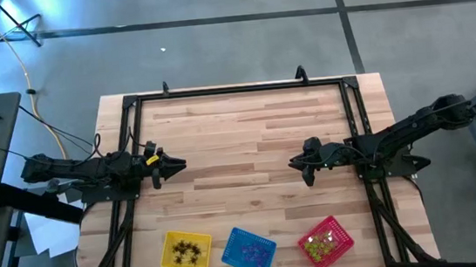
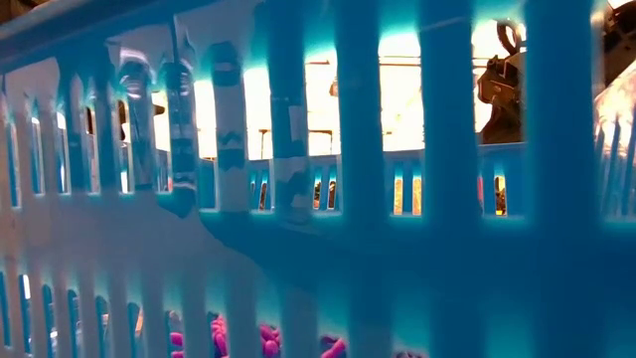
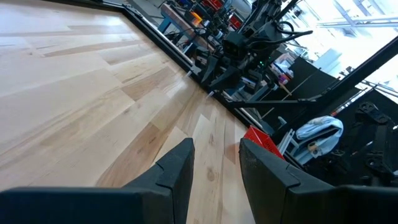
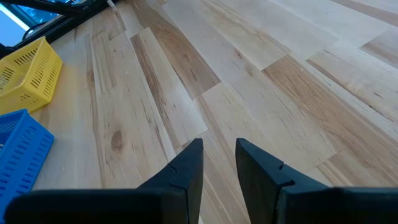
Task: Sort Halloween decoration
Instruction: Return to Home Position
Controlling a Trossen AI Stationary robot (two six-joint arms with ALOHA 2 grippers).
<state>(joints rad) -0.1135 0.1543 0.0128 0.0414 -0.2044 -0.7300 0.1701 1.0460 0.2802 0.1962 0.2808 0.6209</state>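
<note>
Wood tabletop [image 1: 246, 124] first, just one, and I can't spot a single loose trinket on the bare planks. A black frame [image 1: 234, 90] runs round it. Then two arms, one on each side, both hanging over the middle of the table and pointing at each other. The left gripper [image 1: 174, 166] and right gripper [image 1: 298, 163] are well apart. In the wrist views each has its fingers parted by a narrow gap with nothing between them.

Three mesh baskets sit in a row along the near edge: yellow basket [image 1: 165, 246], blue basket [image 1: 229, 255] and red basket [image 1: 346, 235]. The Halloween decoration is all inside them. Black spiders [image 1: 188, 252] are in the yellow one, purple spiders [image 1: 251, 253] in the blue and green spiders [image 1: 321, 244] in the red. That's three heaps, but the pieces are way too tiny to count one by one.

My read is that the sorting itself is finished. Both arms are already still, clear of the baskets, with no grabbing.
</note>
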